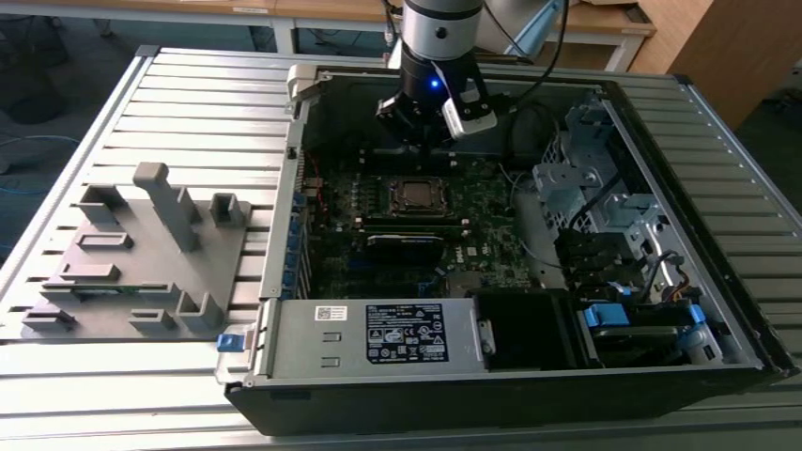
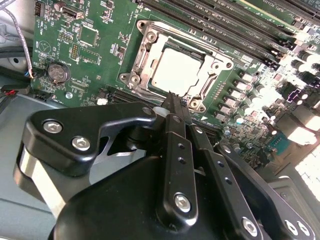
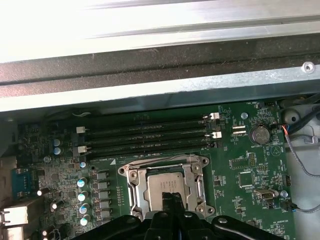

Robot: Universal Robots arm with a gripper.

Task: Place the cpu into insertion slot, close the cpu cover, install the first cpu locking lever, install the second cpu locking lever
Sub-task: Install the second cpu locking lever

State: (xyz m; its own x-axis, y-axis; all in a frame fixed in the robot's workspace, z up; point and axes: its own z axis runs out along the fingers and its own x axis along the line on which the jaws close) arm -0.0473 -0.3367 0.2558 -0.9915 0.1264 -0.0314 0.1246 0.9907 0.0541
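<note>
The cpu (image 2: 176, 70) lies flat in the insertion slot (image 2: 134, 79) on the green board, its silver top showing through the window of the cpu cover (image 2: 150, 50), which lies down over it. In the first wrist view the cpu (image 3: 164, 184) sits framed by the cover (image 3: 136, 187). My gripper (image 2: 172, 97) hangs just above the edge of the slot, fingertips together and nothing between them. In the exterior view the gripper (image 1: 426, 143) is inside the open computer case, above and behind the slot (image 1: 414, 194). I cannot tell how the locking levers stand.
Long black memory strips (image 3: 150, 137) run beside the slot. A coin battery (image 3: 260, 134) and loose cables (image 3: 300, 150) lie toward the case wall. Drive bays (image 1: 589, 188) fill the exterior view's right. A grey fixture (image 1: 138, 254) stands outside the case on the slatted table.
</note>
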